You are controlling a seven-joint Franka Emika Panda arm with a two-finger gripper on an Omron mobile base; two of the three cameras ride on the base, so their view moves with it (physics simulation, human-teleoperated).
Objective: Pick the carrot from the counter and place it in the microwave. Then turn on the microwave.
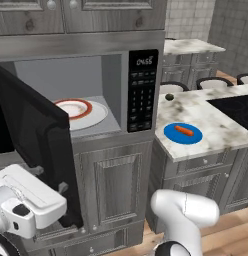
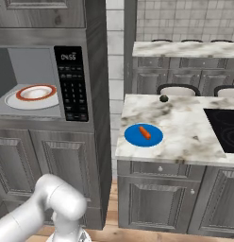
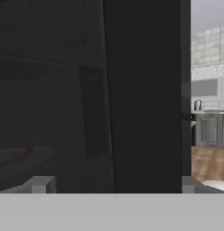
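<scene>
- The carrot lies on a round blue plate on the marble worktop; in the left base view this is at about 4 o'clock from the microwave; it is not yet picked, so the first step of the task is not done.
- The microwave door stands wide open toward the camera, so the grey inside is free to receive the carrot; inside lies a white plate with a red ring, probably the place meant for the carrot.
- The keypad panel with its lit display is at 3 o'clock of the cavity; it will be needed only for the last step, after the door is closed again.
- The pincer looks straight at the dark glass of the door, very near it; its two tips stand far apart at 7 and 5 o'clock of the hand view and hold nothing.
- My judgement: the arm is low beside the door, well apart from the carrot; it must go to the right, over the worktop; the door edge could be hit on the way.
</scene>
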